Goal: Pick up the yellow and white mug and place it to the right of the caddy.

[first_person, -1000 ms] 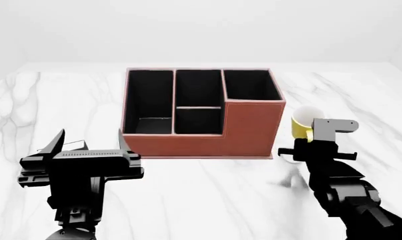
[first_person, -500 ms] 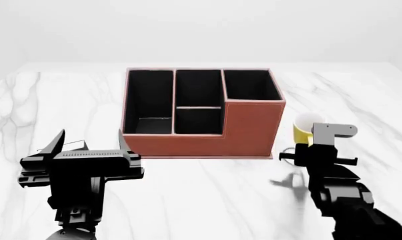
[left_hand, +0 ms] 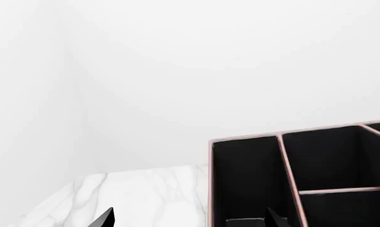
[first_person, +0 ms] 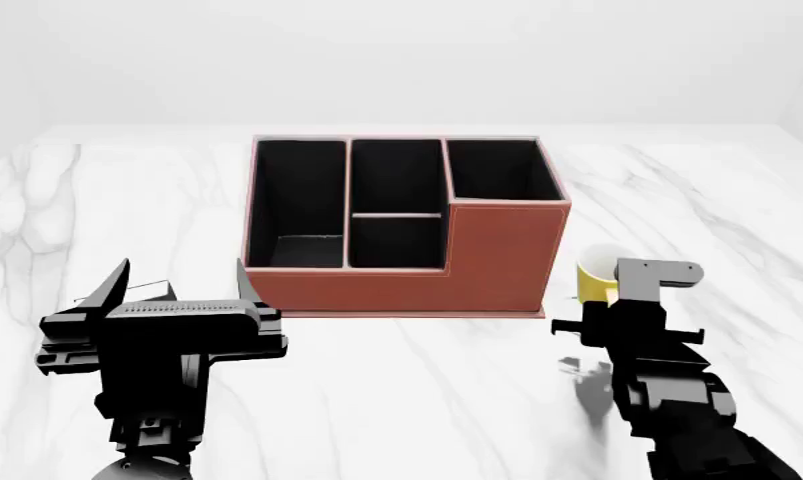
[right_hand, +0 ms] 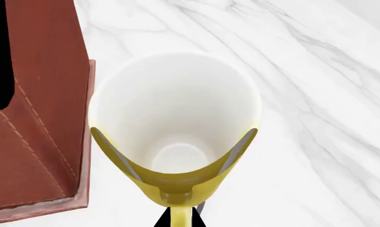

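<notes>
Two hands logged, taken left to right. Left hand: idle over the near-left of the marble worktop, fingers spread apart, holding nothing, just in front of the caddy's left corner. Left wrist view: only the caddy's black-lined compartments and bare worktop.

Caddy: reddish-brown, centre of the worktop, taller section at its right end.

Yellow and white mug: just right of the caddy's near-right corner, close beside the wall, apparently not touching. Mostly hidden in the head view behind the right hand. In the right wrist view, mug seen from above, white inside, yellow wall nearest the camera, handle in line with the fingers. Right hand judged clamped on the handle side of the mug; contact itself not plainly visible. Whether the base rests on the worktop or hangs just above: cannot tell.

Step in hand, as judged: setting down. Position already right of the caddy. To do well:
- lower straight, mug upright, no tilt
- keep the gap to the caddy wall; no sideways drift to the left
- part the fingers only once the base is flat
- withdraw back along the handle line, so as not to drag or tip it.
</notes>
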